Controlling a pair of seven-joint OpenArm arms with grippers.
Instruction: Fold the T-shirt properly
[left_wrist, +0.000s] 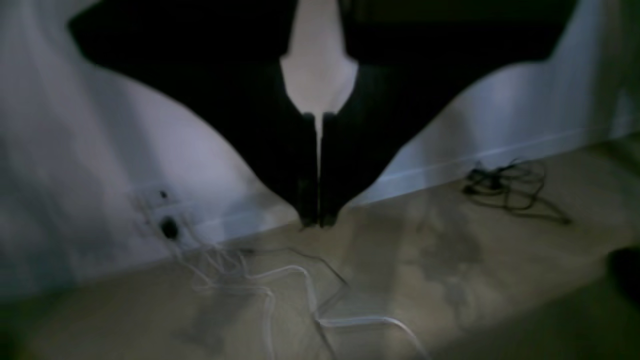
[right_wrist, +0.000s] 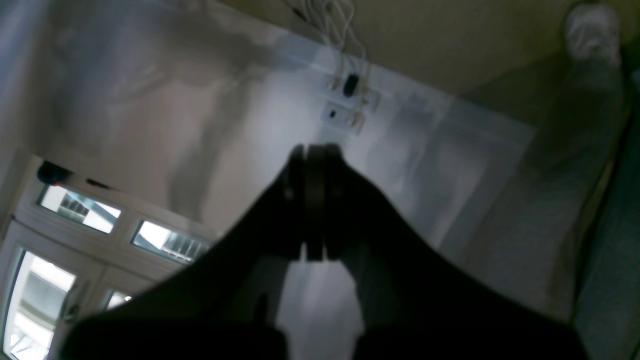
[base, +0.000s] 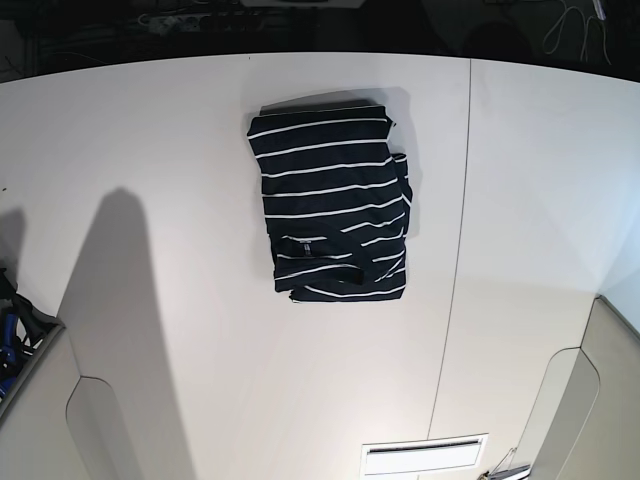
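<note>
Left pincer (left_wrist: 318, 220) pressed together, empty; right pincer (right_wrist: 312, 150) likewise — both aimed at walls and floor, well away from the bench (base: 180, 140). One shirt (base: 332, 205), lying mid-bench as a compact rectangle. Fold looks approx. complete; next move, if any — tidy the uneven lower hem.

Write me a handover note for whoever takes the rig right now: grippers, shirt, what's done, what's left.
Left gripper: jaws shut, holding nothing, aimed at the room wall and floor, off the table.
Right gripper: jaws shut, holding nothing, also aimed away.
Dark navy white-striped fabric T-shirt: lies folded into a compact rectangle on the white table, far of centre; neither arm shows in the base view.
Done: the fold looks complete.
Left: at most tidy the slightly uneven right and near edges.
</note>
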